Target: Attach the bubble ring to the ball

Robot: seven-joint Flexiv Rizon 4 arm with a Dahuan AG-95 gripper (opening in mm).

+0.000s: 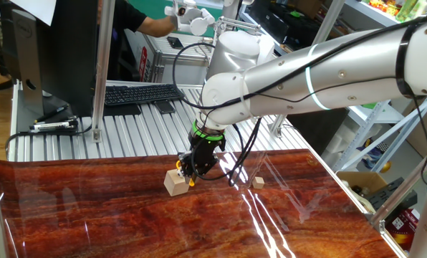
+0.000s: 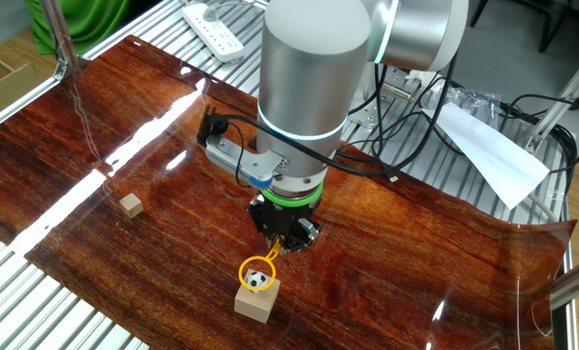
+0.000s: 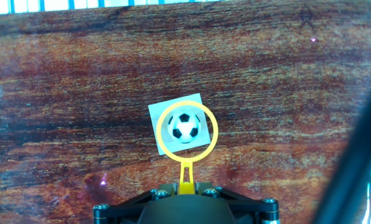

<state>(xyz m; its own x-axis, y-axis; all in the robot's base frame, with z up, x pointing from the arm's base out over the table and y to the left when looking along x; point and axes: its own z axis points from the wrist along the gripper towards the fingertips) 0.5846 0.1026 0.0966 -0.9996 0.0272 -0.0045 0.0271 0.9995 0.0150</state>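
Note:
The bubble ring is a yellow loop with a short handle. My gripper is shut on the handle. In the hand view the loop encircles the ball, a tiny black-and-white ball on top of a light wooden cube. In the other fixed view the ring sits around the ball on the cube, just below my gripper. In one fixed view my gripper is right beside the cube; the ball is partly hidden there.
A small plain tan cube lies on the wooden tabletop away from the gripper; it shows in both fixed views. A keyboard and monitor stand sit behind the table. A power strip lies at the far edge.

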